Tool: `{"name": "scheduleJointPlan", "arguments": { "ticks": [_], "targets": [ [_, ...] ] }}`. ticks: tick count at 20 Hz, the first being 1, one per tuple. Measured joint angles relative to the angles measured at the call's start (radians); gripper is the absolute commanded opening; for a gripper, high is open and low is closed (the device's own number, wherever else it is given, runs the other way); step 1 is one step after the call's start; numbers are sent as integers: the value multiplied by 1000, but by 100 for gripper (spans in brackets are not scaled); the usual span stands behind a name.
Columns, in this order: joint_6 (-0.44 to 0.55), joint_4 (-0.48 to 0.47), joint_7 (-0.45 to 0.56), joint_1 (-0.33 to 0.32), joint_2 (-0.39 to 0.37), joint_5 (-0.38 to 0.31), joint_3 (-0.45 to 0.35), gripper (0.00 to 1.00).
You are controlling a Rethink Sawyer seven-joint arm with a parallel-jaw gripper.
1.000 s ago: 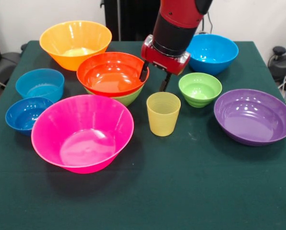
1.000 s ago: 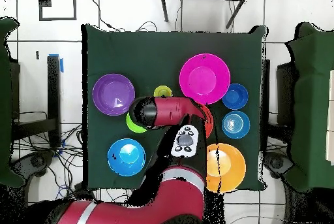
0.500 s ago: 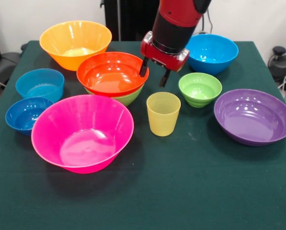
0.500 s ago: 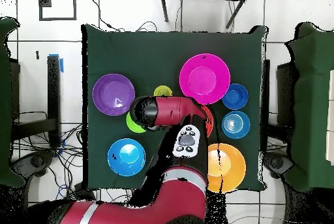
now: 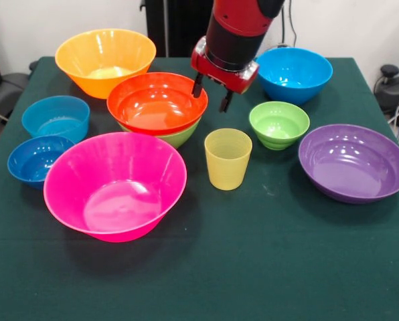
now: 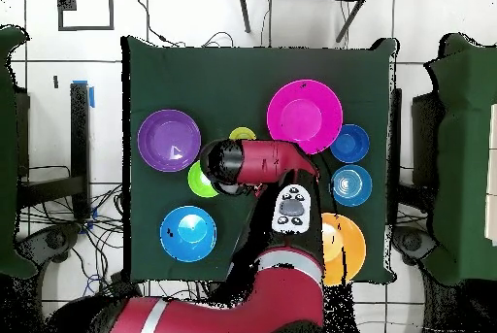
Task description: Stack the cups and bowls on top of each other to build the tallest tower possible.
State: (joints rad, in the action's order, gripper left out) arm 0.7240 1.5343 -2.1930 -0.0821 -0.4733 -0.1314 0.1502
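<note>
The yellow cup (image 5: 227, 158) stands upright in the table's middle; its rim shows in the overhead view (image 6: 243, 136). The red-orange bowl (image 5: 156, 101) sits nested in a medium green bowl (image 5: 179, 137) to the cup's left. The small green bowl (image 5: 278, 124) stands to the cup's right, but to its left in the overhead view (image 6: 201, 182). My gripper (image 5: 211, 93) hangs open and empty in the air, behind and above the cup, between the red-orange bowl and the small green bowl. In the overhead view my arm hides the red-orange bowl.
Around stand an orange bowl (image 5: 106, 60), a large blue bowl (image 5: 295, 73), a purple bowl (image 5: 353, 162), a large pink bowl (image 5: 114, 184), a light-blue bowl (image 5: 55, 117) and a small dark-blue bowl (image 5: 37, 159). The green cloth (image 5: 266, 267) covers the table.
My gripper has risen and drawn back a little from the cup, still open and empty. The bowls and the cup have not moved.
</note>
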Motion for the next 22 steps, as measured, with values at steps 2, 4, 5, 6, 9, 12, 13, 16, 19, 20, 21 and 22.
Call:
{"name": "scheduleJointPlan", "arguments": {
  "ticks": [2, 4, 5, 6, 9, 12, 13, 16, 19, 20, 21, 22],
  "targets": [
    [0, -1, 0, -8, -6, 0, -10, 100],
    [0, -4, 0, -11, -8, -1, -16, 100],
    [0, -7, 0, -13, -9, -1, -20, 100],
    [1, -11, 0, -13, -9, -1, -25, 100],
    [14, -29, 0, -13, -9, -1, -44, 100],
    [40, -48, 0, -13, -9, -1, -56, 100],
    [48, -53, 0, -13, -9, -1, -59, 100],
    [65, -62, 0, -11, -10, -1, -63, 100],
    [77, -65, 0, -5, -20, -1, -63, 100],
    [77, -65, 0, -4, -23, -1, -63, 100],
    [77, -65, 0, -1, -31, -2, -63, 100],
    [77, -65, 0, 0, -33, -2, -63, 100]
  ]
}}
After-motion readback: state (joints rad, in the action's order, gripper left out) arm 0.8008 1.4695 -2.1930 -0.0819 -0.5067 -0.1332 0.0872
